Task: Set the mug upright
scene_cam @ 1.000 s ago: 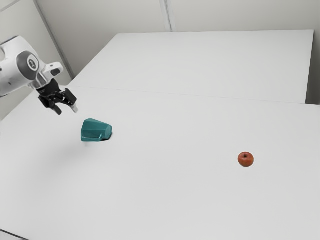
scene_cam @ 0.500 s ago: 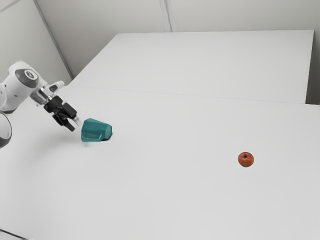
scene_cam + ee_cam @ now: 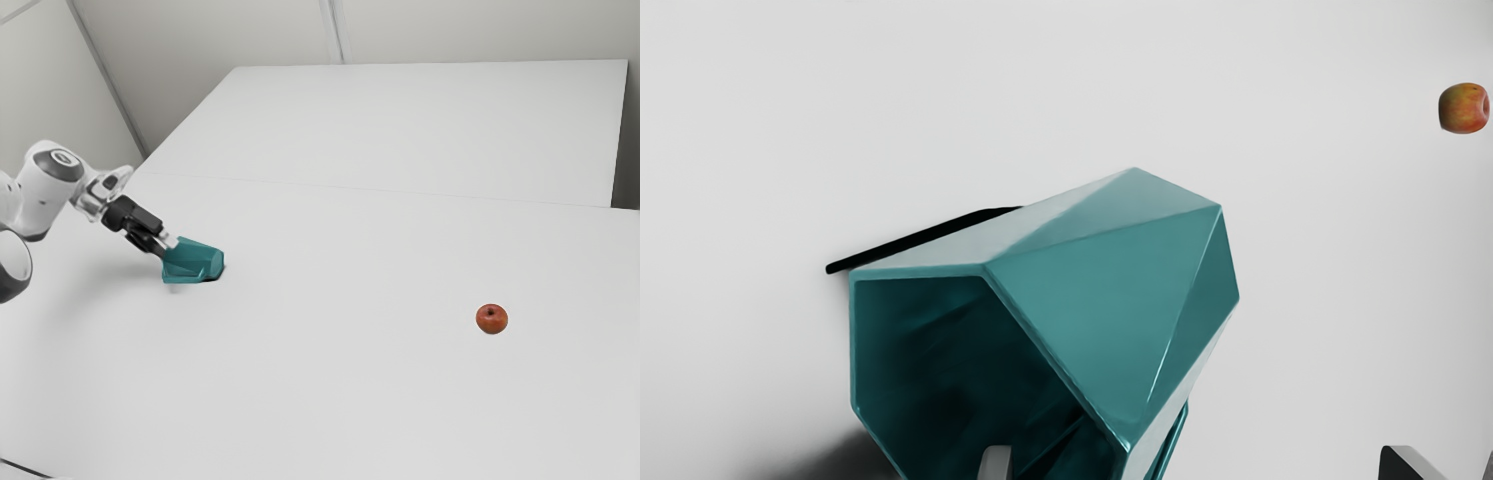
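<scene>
While the mug (image 3: 1086,307) lies sideways, long axis flat, mouth facing the hand (image 3: 168,248) (released, fingers (image 3: 996,465) apart).

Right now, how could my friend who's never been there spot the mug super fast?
Find the big white table, then the black gripper toward the exterior view's left. At its fingertips, the mug lies on its side. It's blue-green and hollow, with flat, angled sides like a cut gem, while the apple is reddish and round.
</scene>
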Motion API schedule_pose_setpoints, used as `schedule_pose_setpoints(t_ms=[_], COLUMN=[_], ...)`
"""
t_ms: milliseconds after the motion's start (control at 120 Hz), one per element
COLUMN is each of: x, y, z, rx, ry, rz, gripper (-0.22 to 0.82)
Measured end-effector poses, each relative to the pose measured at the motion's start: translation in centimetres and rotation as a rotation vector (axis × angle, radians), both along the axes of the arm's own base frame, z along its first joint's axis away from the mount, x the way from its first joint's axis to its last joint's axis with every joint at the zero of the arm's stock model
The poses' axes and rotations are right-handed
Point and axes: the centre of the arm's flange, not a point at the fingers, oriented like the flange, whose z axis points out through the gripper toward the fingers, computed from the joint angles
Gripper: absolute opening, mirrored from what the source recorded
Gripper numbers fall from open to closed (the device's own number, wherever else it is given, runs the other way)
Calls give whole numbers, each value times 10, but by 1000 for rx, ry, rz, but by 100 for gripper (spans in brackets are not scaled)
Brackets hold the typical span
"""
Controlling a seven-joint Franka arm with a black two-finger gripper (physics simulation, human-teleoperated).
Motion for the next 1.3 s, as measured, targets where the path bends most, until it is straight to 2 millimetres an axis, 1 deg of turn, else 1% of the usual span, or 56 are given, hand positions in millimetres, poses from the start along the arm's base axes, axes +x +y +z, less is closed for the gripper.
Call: schedule_pose_setpoints(t_ms=[75, 217, 267, 342, 425, 617, 867, 942, 1042, 1092, 1158, 1208, 1300], x=[1, 0, -1, -1, 1, 11, 19, 21, 24, 26, 29, 31, 32], y=[-1, 0, 1, 2, -1, -15, -32, -35, -43, -49, -61, -73, -94], z=[-3, -9, -9, -9, -7, 1, 10, 16, 29, 39, 57, 67, 74], rx=[-14, -26, -29, -34, -46, -60, -55, -47, -30, -13, 23, 57, 131], ry=[-8, -10, -11, -14, -25, -44, -46, -49, -56, -62, -72, -74, -68], rz=[11, 31, 39, 49, 57, 56, 38, 35, 23, 11, -12, -31, -62], gripper=[47, 17, 9, -1, -7, -14, -18, -18, -18, -18, -18, -18, -18])
